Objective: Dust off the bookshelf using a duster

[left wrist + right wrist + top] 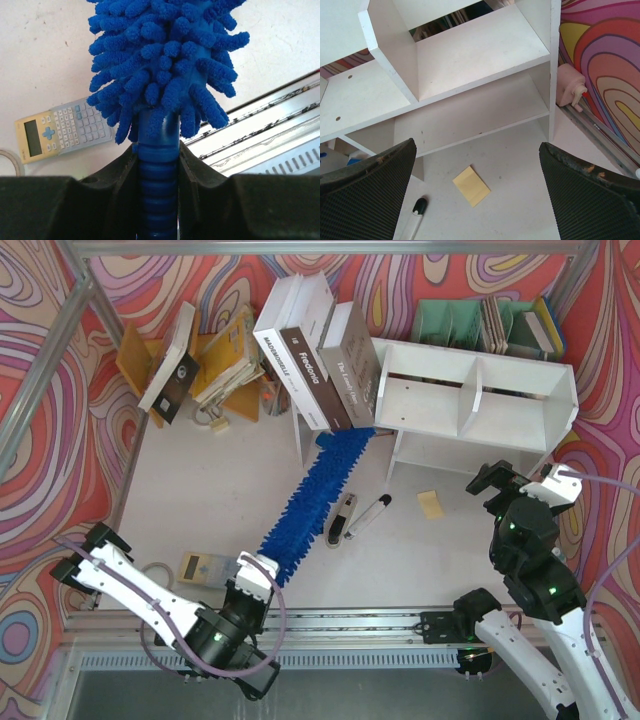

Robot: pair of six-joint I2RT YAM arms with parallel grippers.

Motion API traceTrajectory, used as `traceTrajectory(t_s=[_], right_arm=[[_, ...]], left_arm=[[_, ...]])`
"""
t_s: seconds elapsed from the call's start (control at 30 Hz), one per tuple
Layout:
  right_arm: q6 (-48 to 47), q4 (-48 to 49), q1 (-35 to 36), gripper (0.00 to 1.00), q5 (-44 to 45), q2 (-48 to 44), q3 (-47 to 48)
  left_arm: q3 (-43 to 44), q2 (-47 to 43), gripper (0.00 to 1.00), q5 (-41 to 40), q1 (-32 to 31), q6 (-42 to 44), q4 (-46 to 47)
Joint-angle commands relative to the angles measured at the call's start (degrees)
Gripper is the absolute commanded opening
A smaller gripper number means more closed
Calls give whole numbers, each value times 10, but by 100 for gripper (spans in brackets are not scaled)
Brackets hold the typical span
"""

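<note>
Where the duster (318, 490) is: over the white table (200, 480), slanting from above the near edge down toward the left end of the bookshelf (470, 352). Its far tip sits under the leaning books (315, 365). Whether it touches the shelf unit cannot be told.
Duster head: bright blue chenille tufts (165, 60), filling the upper part of the left wrist view.
Handle: ribbed and blue (157, 185), pinched between two black fingers (120, 175).
Left gripper (262, 575): clenched on the duster's handle, raised over the near table edge.
Bookshelf, close up: white boards (470, 50), with an upright divider between the cubbies and a lower shelf beneath.
Right gripper (505, 480): jaws spread wide, grasping nothing, poised in front of the bookshelf's right end.
Calculator (203, 567): on the table just left of the left gripper.
Yellow note pad (431, 503): on the table in front of the lower shelf.
Marker (368, 517): beside a black-and-silver tool (342, 519), just right of the duster.
</note>
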Motion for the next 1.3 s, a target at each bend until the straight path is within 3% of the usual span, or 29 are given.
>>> traceTrajectory(t_s=[0.0,0.1,0.27,0.4,0.6,0.67,0.97,1.27], right_arm=[[12,-9,-1,99,2,-6,7],[18,-13,0,99,-3,-5,10],[22,-14,0,99,0,-7,7],[22,-13,-1,99,-1,-9,3],[23,-15,0,99,-2,-8,4],[23,-16,0,99,-1,-8,2],[19,-11,0,99,4,-11,0],[16,-8,0,99,5,-13,-1]], left_arm=[[-14,-31,0,-69,14,-47,-50],[-17,-44,0,-79,43,0,-8],[-36,-69,0,-69,115,163,120],[-54,-85,0,-61,165,244,196],[-63,-67,0,-39,231,384,338],[-69,-52,0,-18,263,456,426],[-52,-1,0,14,300,543,537],[-24,52,0,44,304,562,575]])
